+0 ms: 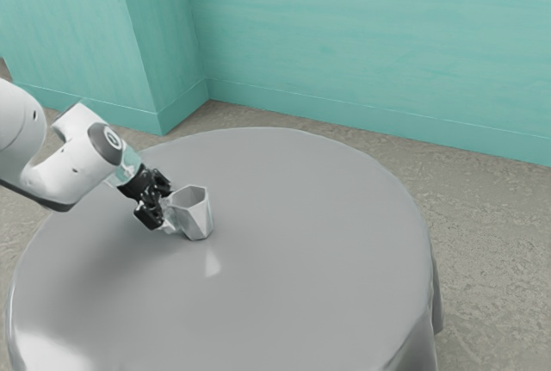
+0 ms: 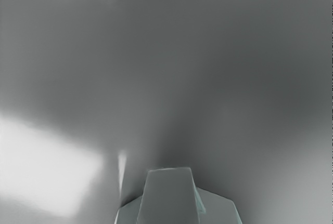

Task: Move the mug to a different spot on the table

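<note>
1. A round grey surface (image 1: 344, 216) stands in a room with teal walls (image 1: 362, 27) and a speckled grey-brown floor (image 1: 482, 207).
2. In the exterior view, a white robot arm (image 1: 60, 169) comes in from the exterior view's left and slopes down toward the surface.
3. At the arm's tip is the black end effector (image 1: 157, 205), low over the surface and right up against the mug (image 1: 194, 212).
4. The mug is pale grey with flat, faceted sides. Its open mouth faces upward, and the inside looks dark.
5. The mug is over the part of the surface toward the exterior view's left, well in from the rim. Its base appears to be slightly above the surface, with no shadow right under it.
6. The end effector meets the mug on the side that faces the arm. I cannot tell whether it is spread or pinching the mug, because its black parts blend together there.
7. In the wrist view, the mug (image 2: 171, 198) shows as a pale, angular shape just under the hand.
8. Beyond it lies the smooth grey surface (image 2: 218, 78), with a bright patch of reflected light (image 2: 47, 172) near the mug.
</note>
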You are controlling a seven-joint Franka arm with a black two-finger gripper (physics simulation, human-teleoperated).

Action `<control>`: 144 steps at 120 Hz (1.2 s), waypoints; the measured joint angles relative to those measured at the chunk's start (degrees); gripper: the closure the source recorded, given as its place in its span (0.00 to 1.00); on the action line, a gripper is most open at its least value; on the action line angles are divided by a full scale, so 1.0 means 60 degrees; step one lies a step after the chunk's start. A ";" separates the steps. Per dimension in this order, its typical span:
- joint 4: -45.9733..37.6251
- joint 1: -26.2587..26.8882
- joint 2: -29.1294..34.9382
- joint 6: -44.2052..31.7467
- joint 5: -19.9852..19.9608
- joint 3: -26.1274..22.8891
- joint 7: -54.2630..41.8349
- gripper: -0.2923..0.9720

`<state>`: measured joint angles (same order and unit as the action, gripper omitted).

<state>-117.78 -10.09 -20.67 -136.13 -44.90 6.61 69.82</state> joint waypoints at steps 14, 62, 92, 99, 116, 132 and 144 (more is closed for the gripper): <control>-0.0257 -0.0005 0.0127 -0.0007 -0.0027 0.0140 -0.0136 0.26; -0.1049 -0.0075 0.1951 0.0057 0.0606 0.0245 -0.0410 0.24; 0.0616 0.0113 0.2510 0.0965 0.3468 0.0152 -0.0521 0.23; 0.1374 0.0201 0.2515 0.1622 0.4206 0.0119 -0.0611 0.23; 0.2647 0.0457 0.2585 0.3200 0.5775 0.0071 -0.1429 0.23; 0.3393 0.0543 0.2666 0.4325 0.6894 -0.0022 -0.2817 0.23; 0.3585 0.0694 0.2795 0.4897 0.7564 -0.0124 -0.3985 0.23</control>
<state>-96.28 -5.92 -3.90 -106.75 0.49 5.87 45.90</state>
